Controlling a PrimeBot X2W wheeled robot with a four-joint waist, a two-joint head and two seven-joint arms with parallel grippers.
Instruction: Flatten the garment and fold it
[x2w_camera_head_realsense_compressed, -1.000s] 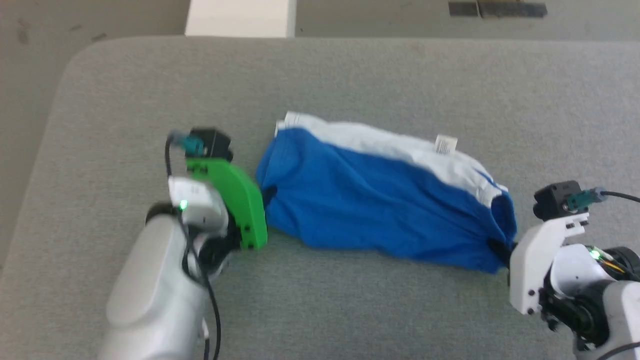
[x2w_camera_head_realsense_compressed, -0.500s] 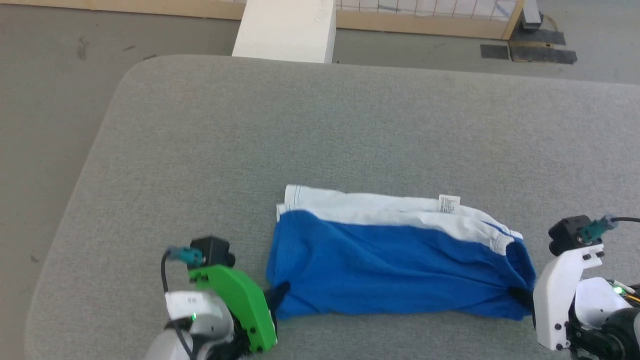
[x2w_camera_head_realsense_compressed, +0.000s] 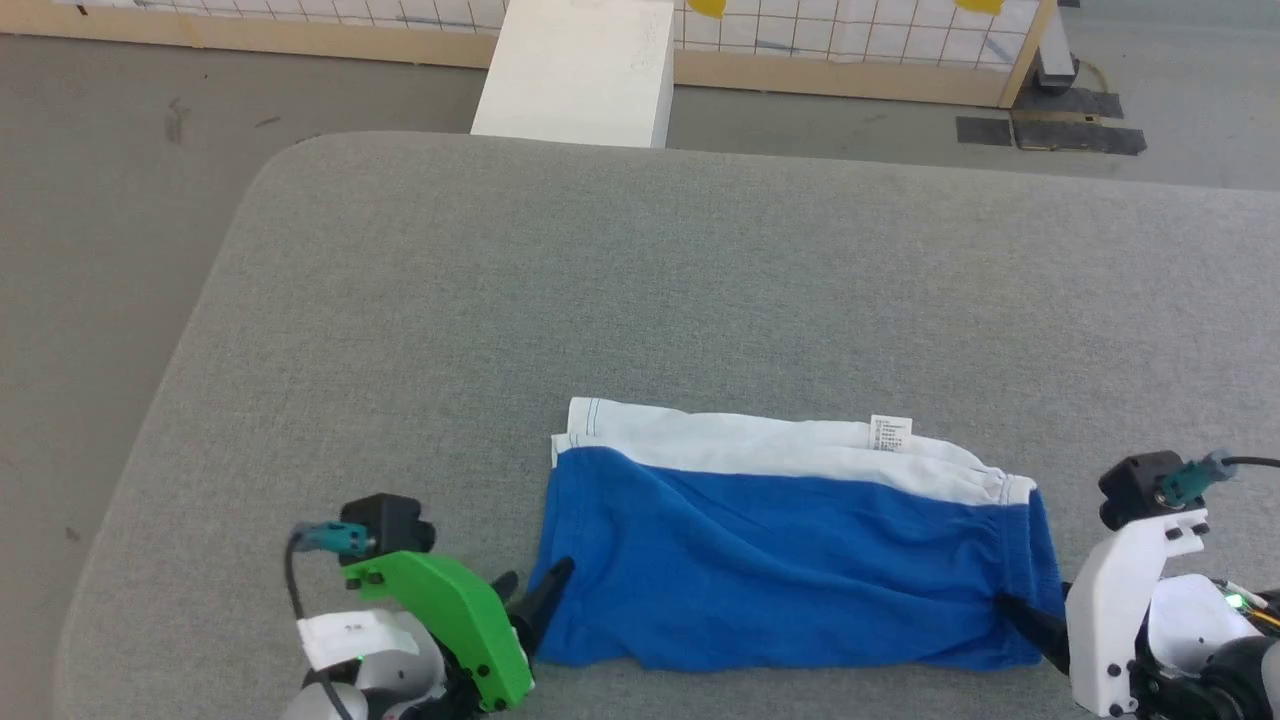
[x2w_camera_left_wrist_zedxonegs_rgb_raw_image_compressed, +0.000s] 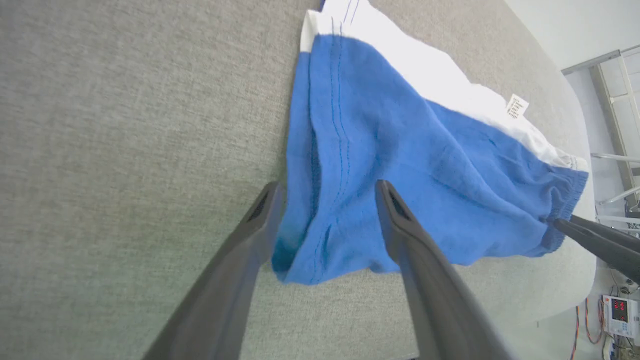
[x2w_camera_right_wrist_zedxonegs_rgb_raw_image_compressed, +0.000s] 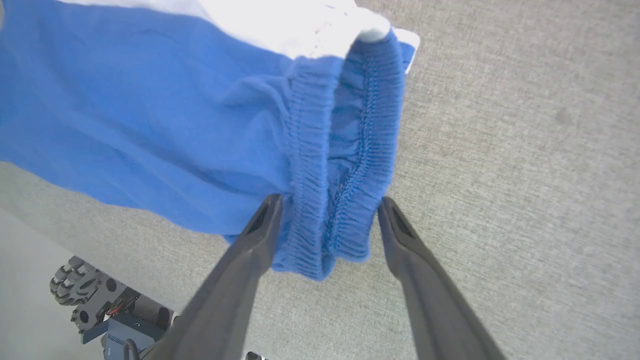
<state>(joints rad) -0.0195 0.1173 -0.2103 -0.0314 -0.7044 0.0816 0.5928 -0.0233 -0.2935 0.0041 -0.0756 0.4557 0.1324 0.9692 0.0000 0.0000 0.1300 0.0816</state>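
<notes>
A wide grey fabric-covered table (x2w_camera_head_realsense_compressed: 700, 280) stands on a grey floor (x2w_camera_head_realsense_compressed: 100, 200), with a white block (x2w_camera_head_realsense_compressed: 575, 70) and a wooden-framed mesh fence (x2w_camera_head_realsense_compressed: 850, 40) on the far side. From the head view, the garment (x2w_camera_head_realsense_compressed: 790, 560) lies spread out along the near edge of the table, blue side toward the robot, its white stripe (x2w_camera_head_realsense_compressed: 760, 450) running along the far side and a small white tag (x2w_camera_head_realsense_compressed: 890, 433) sticking up toward the right end. The left gripper (x2w_camera_head_realsense_compressed: 530, 592) sits right at the garment's near left corner with its two dark fingers parted, and the right gripper (x2w_camera_head_realsense_compressed: 1028, 617) pokes in at the near right corner. Over to the left wrist view: the left gripper (x2w_camera_left_wrist_zedxonegs_rgb_raw_image_compressed: 327, 186) has its jaws spread wide and clamps nothing, one finger over the blue cloth and the other alongside the hem edge, the garment (x2w_camera_left_wrist_zedxonegs_rgb_raw_image_compressed: 425, 165) lying slack on the table between them. The tag (x2w_camera_left_wrist_zedxonegs_rgb_raw_image_compressed: 516, 106) shows at the far side, and the right gripper (x2w_camera_left_wrist_zedxonegs_rgb_raw_image_compressed: 590, 235) touches the garment's far end. Now the right wrist view: the right gripper (x2w_camera_right_wrist_zedxonegs_rgb_raw_image_compressed: 328, 201) is spread wide too, its fingertips on either side of the gathered waistband (x2w_camera_right_wrist_zedxonegs_rgb_raw_image_compressed: 350, 150), which hangs loose between them, unpinched. The rest of the garment (x2w_camera_right_wrist_zedxonegs_rgb_raw_image_compressed: 150, 100) runs off leftward across the table.
</notes>
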